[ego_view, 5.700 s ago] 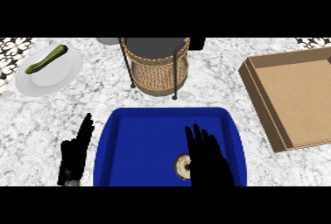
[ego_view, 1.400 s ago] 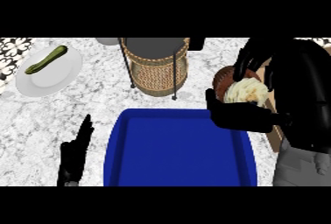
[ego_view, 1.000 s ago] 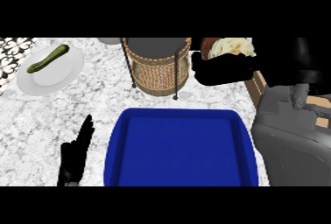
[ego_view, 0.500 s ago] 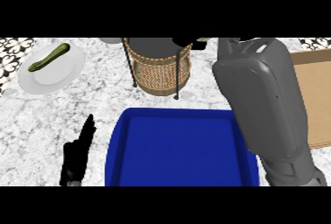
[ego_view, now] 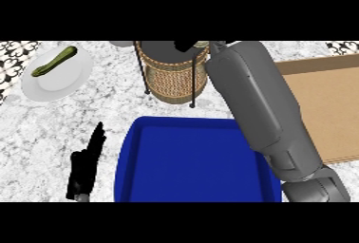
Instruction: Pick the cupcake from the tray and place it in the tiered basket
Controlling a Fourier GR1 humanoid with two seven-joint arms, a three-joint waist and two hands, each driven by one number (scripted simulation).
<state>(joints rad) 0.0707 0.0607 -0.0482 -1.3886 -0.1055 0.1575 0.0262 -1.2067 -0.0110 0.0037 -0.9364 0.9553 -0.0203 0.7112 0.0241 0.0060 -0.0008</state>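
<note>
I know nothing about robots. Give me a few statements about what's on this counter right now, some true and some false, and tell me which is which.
1. No cupcake shows on the blue tray. True.
2. A green vegetable lies on the white plate. True.
3. The left hand is up at the tiered basket. False: the left hand rests open at the lower left, beside the tray. It is the right hand, mostly hidden by its grey forearm, that is at the basket's top.
4. The tiered basket stands inside the blue tray. False: it stands on the counter beyond the tray's far edge.
5. The brown box lies left of the tray. False: it lies to the tray's right.
</note>
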